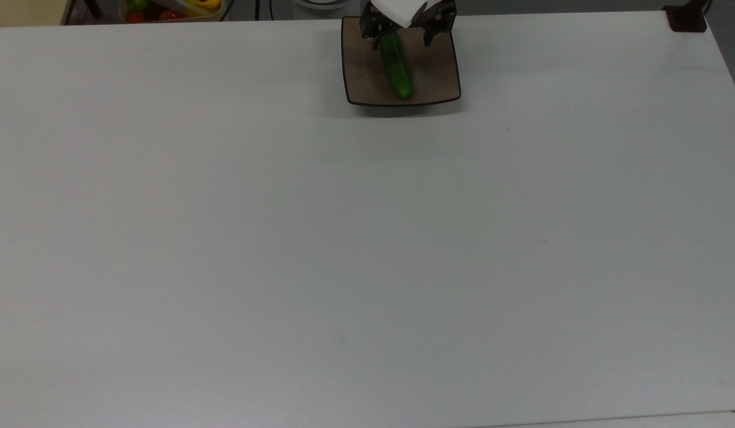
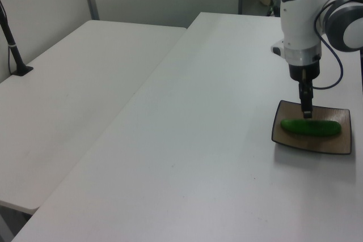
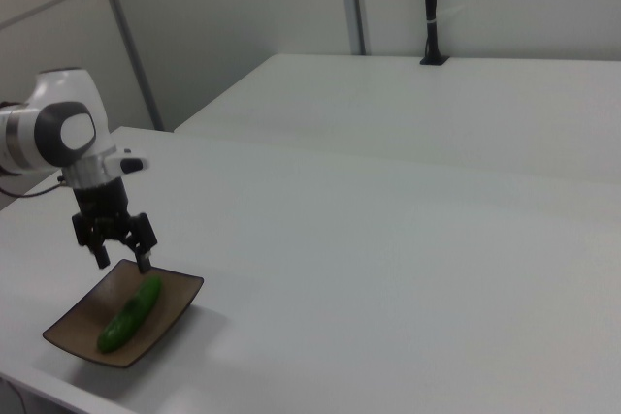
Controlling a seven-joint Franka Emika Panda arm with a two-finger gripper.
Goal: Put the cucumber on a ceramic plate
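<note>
The dark green cucumber (image 1: 397,68) lies flat on the square brown ceramic plate (image 1: 364,74), which sits at the far edge of the white table in the top view. In the left view the cucumber (image 2: 311,127) stretches across the plate (image 2: 309,147). My gripper (image 1: 401,30) hangs just above the cucumber's far end, open, with nothing between its fingers. The right view shows the gripper (image 3: 122,261) spread above the cucumber (image 3: 129,312), clear of the plate (image 3: 78,325).
A bin of coloured vegetables (image 1: 171,9) stands beyond the table's far edge at the top view's left. A dark clamp (image 1: 688,18) sits on the far right corner. A second white table with a black post (image 2: 14,49) adjoins.
</note>
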